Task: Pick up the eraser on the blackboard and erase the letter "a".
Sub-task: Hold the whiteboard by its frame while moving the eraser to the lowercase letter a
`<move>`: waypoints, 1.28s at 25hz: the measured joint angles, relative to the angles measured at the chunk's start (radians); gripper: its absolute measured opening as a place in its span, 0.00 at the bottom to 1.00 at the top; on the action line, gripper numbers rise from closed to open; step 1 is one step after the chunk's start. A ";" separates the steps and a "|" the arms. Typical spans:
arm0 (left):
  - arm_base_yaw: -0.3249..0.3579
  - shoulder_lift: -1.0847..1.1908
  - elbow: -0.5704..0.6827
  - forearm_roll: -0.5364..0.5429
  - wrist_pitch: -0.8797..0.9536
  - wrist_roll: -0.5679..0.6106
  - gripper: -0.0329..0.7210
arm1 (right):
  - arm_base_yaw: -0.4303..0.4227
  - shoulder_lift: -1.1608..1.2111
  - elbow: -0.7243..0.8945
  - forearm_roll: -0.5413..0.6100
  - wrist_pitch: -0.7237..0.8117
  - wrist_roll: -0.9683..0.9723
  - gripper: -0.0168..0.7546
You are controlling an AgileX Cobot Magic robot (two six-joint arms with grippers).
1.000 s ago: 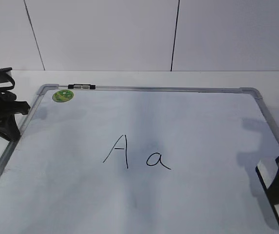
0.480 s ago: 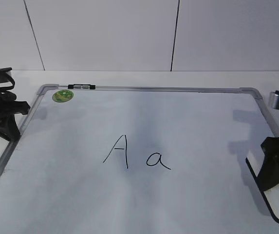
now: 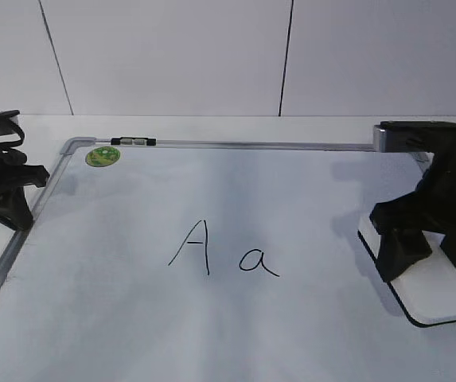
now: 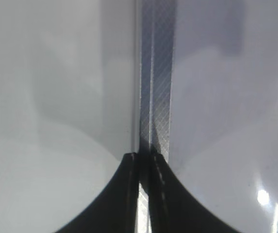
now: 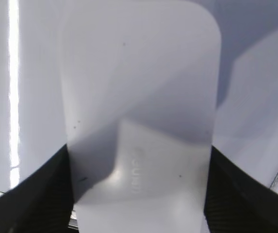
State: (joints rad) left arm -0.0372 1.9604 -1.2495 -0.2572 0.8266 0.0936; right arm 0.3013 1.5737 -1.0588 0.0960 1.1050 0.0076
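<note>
Carried inward toward the letter "a" (image 3: 259, 262), the eraser (image 3: 426, 288) seems clamped by right pincer (image 3: 418, 239).

Eraser (image 3: 433, 290): white rounded-rectangle block, dark underside edge, faint grey lettering on top (image 5: 139, 141); lies over the blackboard's right part. Blackboard (image 3: 132, 318): white board, silver-grey frame, round green sticker at far-left corner. Letter "a" (image 3: 258, 262): small, black, intact, mid-board, well left of eraser.

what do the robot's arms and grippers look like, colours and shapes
Both grippers are matte black. The left gripper has chunky angular links and fingers that flare out in curves. The right gripper is similarly blocky, with a silver-grey, dark-topped box mounted above it. No cables or markings show.
</note>
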 joint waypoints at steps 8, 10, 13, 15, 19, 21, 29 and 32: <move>0.000 0.000 0.000 0.000 0.000 0.000 0.07 | 0.070 0.109 -0.129 -0.034 0.069 0.021 0.71; 0.000 0.000 0.000 -0.002 0.000 0.000 0.07 | 0.096 0.133 -0.163 -0.033 0.075 0.025 0.71; 0.000 0.000 0.000 -0.002 0.000 0.000 0.07 | 0.133 0.174 -0.213 -0.039 0.083 0.029 0.71; 0.000 0.000 0.000 -0.002 0.000 0.000 0.07 | 0.152 0.209 -0.247 -0.040 0.089 0.032 0.71; 0.000 0.000 0.000 -0.004 0.000 0.002 0.07 | 0.180 0.264 -0.290 -0.043 0.094 0.035 0.71; 0.000 0.000 0.000 -0.004 0.000 0.002 0.07 | 0.189 0.288 -0.307 -0.045 0.094 0.035 0.71; 0.000 0.000 0.000 -0.005 0.000 0.004 0.07 | 0.216 0.342 -0.344 -0.035 0.075 0.035 0.71; 0.000 0.000 0.000 -0.006 0.000 0.004 0.07 | 0.219 0.344 -0.344 -0.030 0.049 0.036 0.71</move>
State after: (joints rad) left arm -0.0372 1.9604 -1.2495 -0.2629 0.8266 0.0973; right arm 0.5204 1.9178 -1.4031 0.0665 1.1541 0.0431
